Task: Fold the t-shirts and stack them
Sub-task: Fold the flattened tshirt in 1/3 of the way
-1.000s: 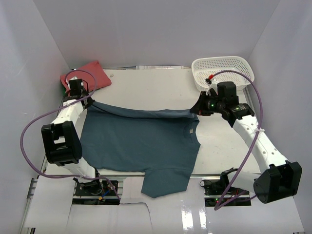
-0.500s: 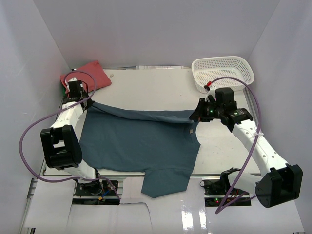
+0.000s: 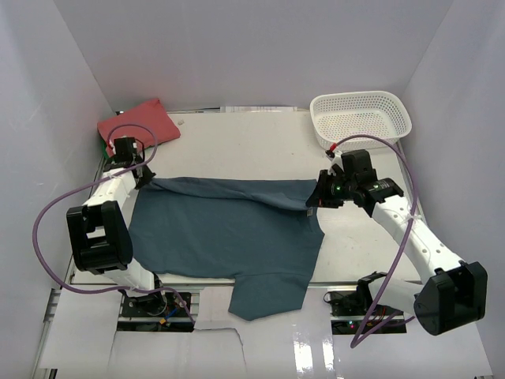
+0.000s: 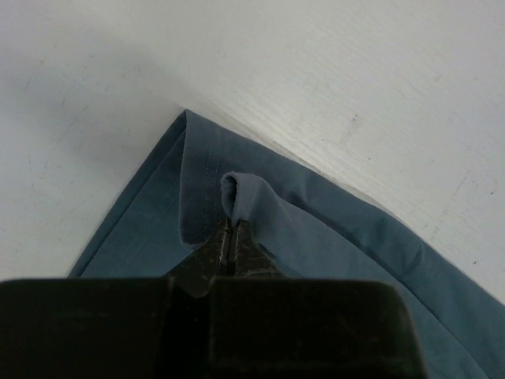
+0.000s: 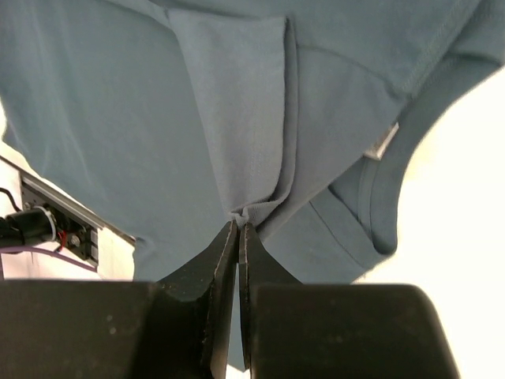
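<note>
Pale grey walls (image 3: 237, 47) box in a white counter (image 3: 237, 142).

**Top view.**
- The white lattice basket (image 3: 394, 110) sits at the far right corner.
- The coral-red t-shirt (image 3: 138, 122) lies folded at the far left corner.
- The teal t-shirt (image 3: 229, 237) is spread sideways mid-counter with its collar to the right. One sleeve (image 3: 268, 300) hangs over the near edge.
- The left end effector (image 3: 146, 178) holds the far left corner, and the right end effector (image 3: 312, 197) holds the far right shoulder. The edge between them is raised off the counter.

**Left wrist view.**
- The left end effector is clamped shut on a small pinch of teal hem.
- The corner lies doubled under it, with bare white counter beyond.

**Right wrist view.**
- The right end effector is closed tight on a gathered pleat.
- The white neck label (image 5: 384, 142) and the collar curve show to its right.
- The cloth drapes away below.

**Judgement.**
- The step looks like a lengthwise fold, far edge carried toward the near edge.
- To do it well, draw both ends nearward at a matched pace and height, with light tension between them so the span stays straight.
- The grips are thin pinches, so a jerk could slip the cloth.
- Lay the edge down parallel to the near side before letting go.
- The hanging sleeve needs tucking afterwards.
- Room to the near side is tight. The far middle of the counter is free.
</note>
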Robot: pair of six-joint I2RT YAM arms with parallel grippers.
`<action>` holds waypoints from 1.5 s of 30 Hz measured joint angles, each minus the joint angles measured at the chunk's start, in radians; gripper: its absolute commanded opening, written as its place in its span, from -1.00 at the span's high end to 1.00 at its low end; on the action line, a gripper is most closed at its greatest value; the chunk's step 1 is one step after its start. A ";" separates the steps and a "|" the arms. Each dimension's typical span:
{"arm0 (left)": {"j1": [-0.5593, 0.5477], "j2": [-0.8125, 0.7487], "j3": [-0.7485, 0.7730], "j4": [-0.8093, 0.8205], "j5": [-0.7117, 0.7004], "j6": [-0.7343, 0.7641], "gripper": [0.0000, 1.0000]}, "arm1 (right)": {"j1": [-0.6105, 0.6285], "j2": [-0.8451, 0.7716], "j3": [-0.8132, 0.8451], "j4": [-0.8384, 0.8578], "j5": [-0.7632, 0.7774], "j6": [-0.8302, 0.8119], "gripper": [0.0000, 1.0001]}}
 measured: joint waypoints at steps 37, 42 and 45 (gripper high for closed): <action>0.064 -0.110 -0.189 -0.079 -0.136 -0.192 0.51 | 0.041 -0.002 -0.230 -0.069 0.087 0.081 0.22; 0.079 -0.102 -0.192 -0.103 -0.150 -0.202 -0.96 | 0.041 0.055 -0.172 -0.062 0.089 0.080 0.22; 0.082 -0.093 -0.192 -0.114 -0.156 -0.222 -0.96 | 0.043 0.071 -0.151 -0.060 0.089 0.079 0.22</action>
